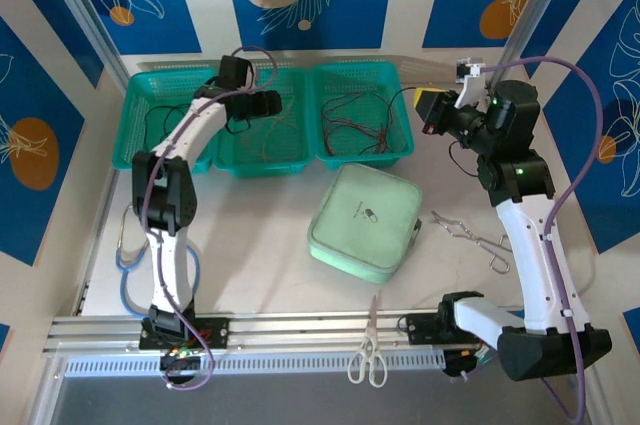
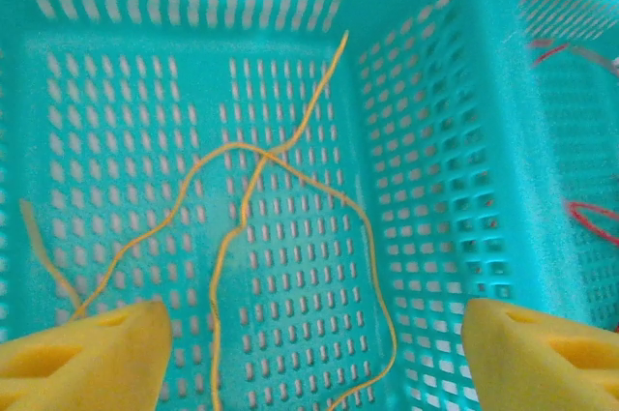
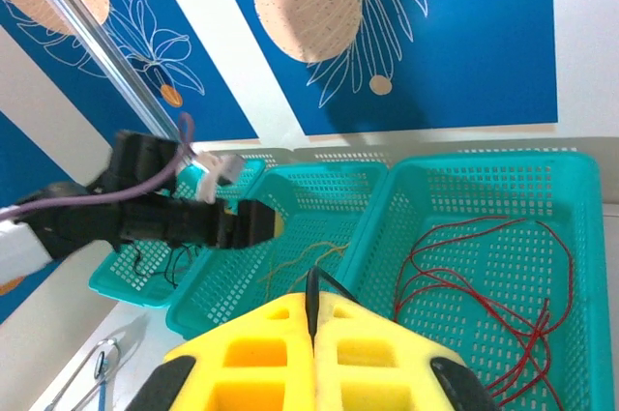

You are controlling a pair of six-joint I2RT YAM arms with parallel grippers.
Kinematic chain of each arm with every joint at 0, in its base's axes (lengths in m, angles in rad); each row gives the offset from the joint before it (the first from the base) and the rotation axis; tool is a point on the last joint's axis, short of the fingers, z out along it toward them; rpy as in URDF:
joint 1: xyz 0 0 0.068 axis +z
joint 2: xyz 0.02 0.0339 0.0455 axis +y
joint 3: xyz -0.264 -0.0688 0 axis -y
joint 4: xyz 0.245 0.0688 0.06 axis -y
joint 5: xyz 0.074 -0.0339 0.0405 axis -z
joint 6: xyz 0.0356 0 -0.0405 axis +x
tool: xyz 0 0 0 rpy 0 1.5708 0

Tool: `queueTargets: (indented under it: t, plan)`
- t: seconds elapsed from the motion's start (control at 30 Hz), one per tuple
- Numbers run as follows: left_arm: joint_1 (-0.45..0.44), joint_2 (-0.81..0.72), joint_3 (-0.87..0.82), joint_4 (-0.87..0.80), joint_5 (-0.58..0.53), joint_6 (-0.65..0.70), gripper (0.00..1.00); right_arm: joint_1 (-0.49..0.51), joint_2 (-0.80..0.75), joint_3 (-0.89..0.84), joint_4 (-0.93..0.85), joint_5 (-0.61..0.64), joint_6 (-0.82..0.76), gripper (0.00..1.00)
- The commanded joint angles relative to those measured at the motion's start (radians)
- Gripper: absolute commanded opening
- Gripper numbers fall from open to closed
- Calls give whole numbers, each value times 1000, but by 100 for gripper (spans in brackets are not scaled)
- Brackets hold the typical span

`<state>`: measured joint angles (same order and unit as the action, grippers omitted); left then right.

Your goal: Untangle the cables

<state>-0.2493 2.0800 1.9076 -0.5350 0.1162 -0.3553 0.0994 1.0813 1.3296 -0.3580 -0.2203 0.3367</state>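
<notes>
Overhead view spans the table (image 1: 260, 245); both wrist views share the middle basket (image 1: 260, 160).

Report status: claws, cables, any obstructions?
Left claw open above tan-yellow cable lying in middle basket. Right claw shut on black cable. Dark red cables in right basket. Nothing in the way.

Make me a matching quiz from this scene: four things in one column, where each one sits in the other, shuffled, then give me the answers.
Things:
1. tan-yellow cable
2. dark red cables
3. stethoscope
4. scissors

Places:
A. on the near rail
B. in the right basket
C. at the left edge of the table
D. in the middle basket

Pairs: 1-D, 2-B, 3-C, 4-A
</notes>
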Motion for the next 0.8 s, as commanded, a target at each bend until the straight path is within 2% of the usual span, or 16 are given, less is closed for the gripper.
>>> queueTargets:
  t: [0.0, 0.2, 0.33, 0.4, 0.5, 0.63, 0.77]
  plan:
    - [-8, -165, -27, 57, -54, 68, 80, 23, -10, 37, 1, -5, -13, 0]
    - [-74, -375, -248, 339, 100, 204, 77, 88, 16, 58, 7, 17, -12, 0]
    - [-116, -450, -424, 636, 368, 220, 72, 125, 38, 88, 4, 22, -13, 0]
    - [-146, -460, -466, 706, 464, 266, 66, 141, 44, 96, 3, 22, -14, 0]
    - [-207, -461, -536, 797, 521, 369, 64, 160, 55, 105, -3, 19, -18, 0]
    - [-245, -433, -595, 968, 581, 326, 65, 187, 69, 117, -21, 13, -24, 0]
    - [-285, -396, -590, 1021, 634, 324, 65, 217, 75, 114, -24, 13, -21, 0]
